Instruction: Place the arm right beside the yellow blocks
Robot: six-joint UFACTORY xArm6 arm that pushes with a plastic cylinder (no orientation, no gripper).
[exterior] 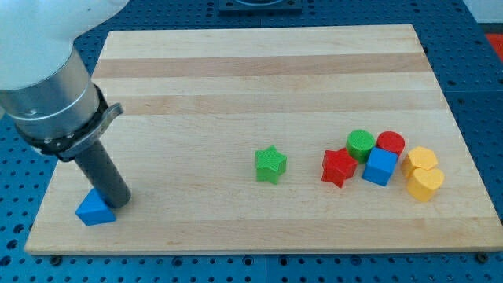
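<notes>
Your tool is a bare rod, no jaws; its tip (pixel 119 201) touches the blue triangular block (pixel 95 209). Two yellow blocks (pixel 423 171) sit far right on the surface (pixel 236 71): light, rigid, probably slide easily.

Single camera, high front vantage, angled down over whole board (pixel 267 71) (moderately close).

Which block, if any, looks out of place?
The blue triangle sits alone at the board's lower left, touching my tip, far from the cluster at the view's right where the yellow blocks lie. Nothing looks damaged.
</notes>
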